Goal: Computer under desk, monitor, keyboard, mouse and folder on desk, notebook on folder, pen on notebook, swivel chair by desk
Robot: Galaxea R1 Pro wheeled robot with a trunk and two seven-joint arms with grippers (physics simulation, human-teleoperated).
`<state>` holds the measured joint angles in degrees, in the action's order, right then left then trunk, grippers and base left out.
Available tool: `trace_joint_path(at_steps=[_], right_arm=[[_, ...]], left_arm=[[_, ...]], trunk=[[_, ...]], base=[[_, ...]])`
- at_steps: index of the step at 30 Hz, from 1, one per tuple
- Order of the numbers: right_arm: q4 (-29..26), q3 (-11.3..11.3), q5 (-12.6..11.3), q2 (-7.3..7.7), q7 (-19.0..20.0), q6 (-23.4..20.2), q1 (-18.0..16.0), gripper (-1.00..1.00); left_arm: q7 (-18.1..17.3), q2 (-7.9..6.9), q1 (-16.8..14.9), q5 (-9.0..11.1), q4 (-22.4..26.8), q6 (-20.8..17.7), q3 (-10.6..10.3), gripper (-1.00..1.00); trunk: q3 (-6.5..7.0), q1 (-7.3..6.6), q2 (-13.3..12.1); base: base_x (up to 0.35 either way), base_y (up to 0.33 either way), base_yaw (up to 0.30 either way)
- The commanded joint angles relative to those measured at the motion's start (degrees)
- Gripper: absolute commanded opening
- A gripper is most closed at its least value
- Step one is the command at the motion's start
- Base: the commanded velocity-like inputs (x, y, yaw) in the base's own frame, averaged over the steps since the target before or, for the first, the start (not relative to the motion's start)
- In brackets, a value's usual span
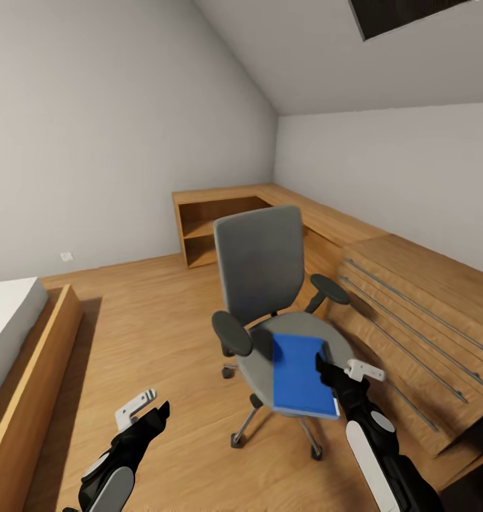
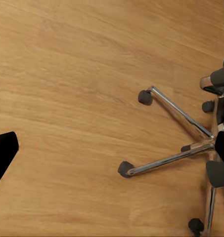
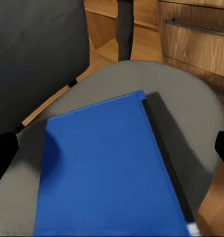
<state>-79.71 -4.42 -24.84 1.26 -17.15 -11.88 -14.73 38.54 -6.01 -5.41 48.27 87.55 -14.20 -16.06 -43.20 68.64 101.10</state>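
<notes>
the folder lies flat on the seat of the swivel chair, toward the seat's 5 o'clock edge in our head view, so it has not yet been moved to the desk. our right gripper hovers just over the folder's 3 o'clock edge; in the right wrist view its fingers stand spread at either side of the folder, holding nothing. our left gripper hangs low at 7 o'clock over bare wooden floor, near the chair's chrome base; whether it's open or closed we cannot tell. we judge nearly everything remains: folder, notebook, pen, chair placement.
</notes>
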Motion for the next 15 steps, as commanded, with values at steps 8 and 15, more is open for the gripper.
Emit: trace_joint_path(at_steps=[8,15], right_arm=[[-0.1,0.0,-0.3,0.44,-0.2,-0.1,0.0,1.00],[1.6,4.9,-0.5,0.50,3.1,-0.3,0.0,1.00]], left_arm=[[0.7,0.03,0.0,0.2,1.2,-0.1,-0.5,1.00],[0.8,0.03,-0.1,0.2,1.2,-0.1,-1.1,1.00]], trunk=[[-0.59,0.63,1.2],[-1.84,2.17,4.0]], base=[[-0.037,0.042,-0.002],[0.000,0.000,0.000]])
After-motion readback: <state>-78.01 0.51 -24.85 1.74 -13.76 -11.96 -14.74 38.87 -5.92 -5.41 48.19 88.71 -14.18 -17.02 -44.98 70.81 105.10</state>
